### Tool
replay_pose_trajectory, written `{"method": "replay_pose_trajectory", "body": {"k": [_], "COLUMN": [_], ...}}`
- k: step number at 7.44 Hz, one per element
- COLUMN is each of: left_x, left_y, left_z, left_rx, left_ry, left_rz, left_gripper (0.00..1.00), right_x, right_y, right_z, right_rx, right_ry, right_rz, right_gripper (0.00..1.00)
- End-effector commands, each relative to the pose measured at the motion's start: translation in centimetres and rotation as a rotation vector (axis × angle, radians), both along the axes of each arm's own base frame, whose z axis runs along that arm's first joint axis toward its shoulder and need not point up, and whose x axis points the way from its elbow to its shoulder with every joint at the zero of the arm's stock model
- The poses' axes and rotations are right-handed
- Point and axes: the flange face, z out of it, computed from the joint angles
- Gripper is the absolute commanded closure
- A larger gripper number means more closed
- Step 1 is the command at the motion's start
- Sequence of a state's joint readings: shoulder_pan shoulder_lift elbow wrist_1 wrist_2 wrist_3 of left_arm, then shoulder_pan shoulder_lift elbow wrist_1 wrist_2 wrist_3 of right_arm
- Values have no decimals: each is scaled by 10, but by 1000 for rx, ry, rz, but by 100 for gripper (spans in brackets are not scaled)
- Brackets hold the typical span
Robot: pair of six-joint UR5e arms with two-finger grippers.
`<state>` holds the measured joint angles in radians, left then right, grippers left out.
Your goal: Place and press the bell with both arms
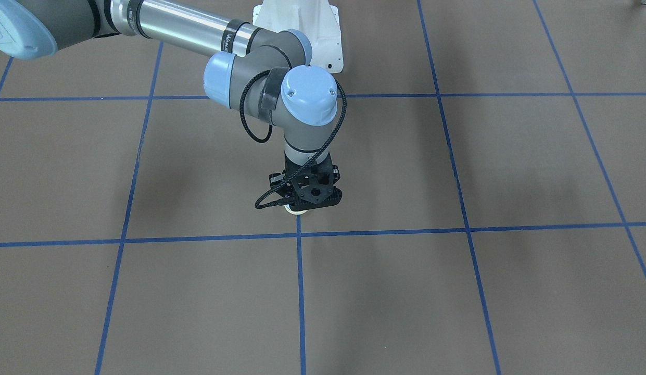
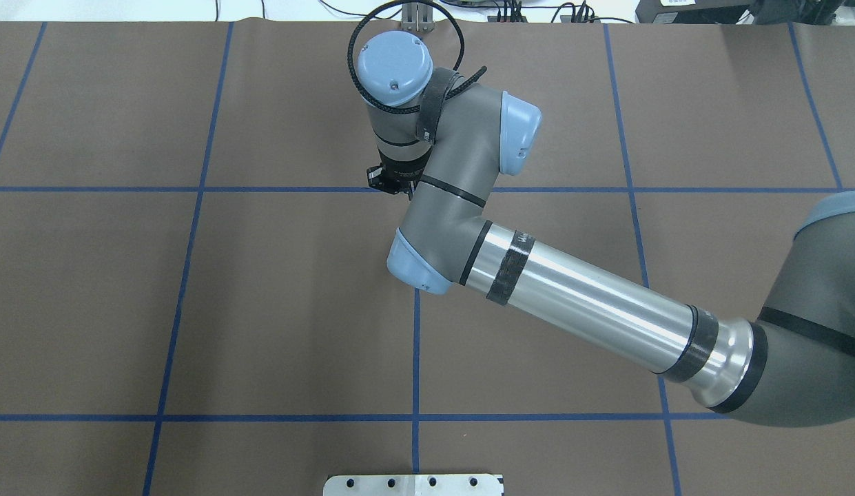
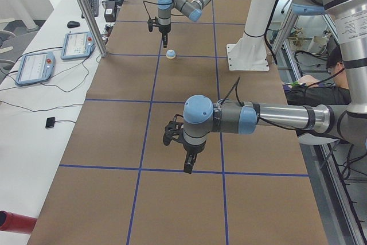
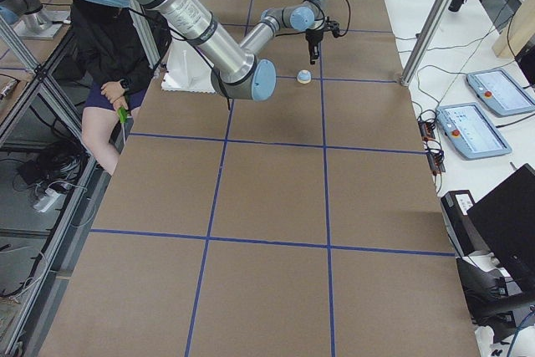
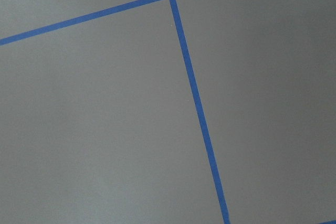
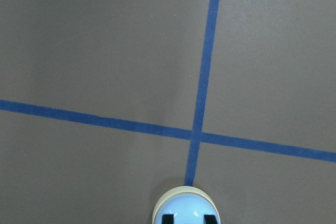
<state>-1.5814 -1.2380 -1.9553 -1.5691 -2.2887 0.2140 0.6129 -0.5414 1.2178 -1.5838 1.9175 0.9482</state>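
Probably light, rigid and slick-domed, the bell sits on the table beneath the slightly parted, empty right gripper, best pinched across its base rim; whether the left gripper is closed I cannot tell.

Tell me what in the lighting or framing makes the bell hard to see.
Overhead exterior: glare streaks the silver forearm link, and the wrist hides the bell. Exterior front-facing: soft shadows; only the bell's cream rim peeks beneath the right gripper. Right wrist-mounted: bell cropped at the bottom edge.
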Motion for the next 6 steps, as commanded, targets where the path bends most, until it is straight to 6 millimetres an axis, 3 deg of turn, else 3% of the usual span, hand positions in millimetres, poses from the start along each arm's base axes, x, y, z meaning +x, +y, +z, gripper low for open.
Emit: {"method": "replay_pose_trajectory", "body": {"k": [1,6], "left_x": [0,0], "left_y": [0,0], "left_z": [1,1], "left_rx": [-2,-6], "left_ry": [0,0], "left_rz": [-1,-4], "left_gripper": [0,0], "right_x": [-6,-18], "right_y": [5,20], "right_z": [21,34], "right_rx": [-1,-13], "right_ry": [-17,-11], "right_rz": [-13,-32], "right_gripper": [100,100]}}
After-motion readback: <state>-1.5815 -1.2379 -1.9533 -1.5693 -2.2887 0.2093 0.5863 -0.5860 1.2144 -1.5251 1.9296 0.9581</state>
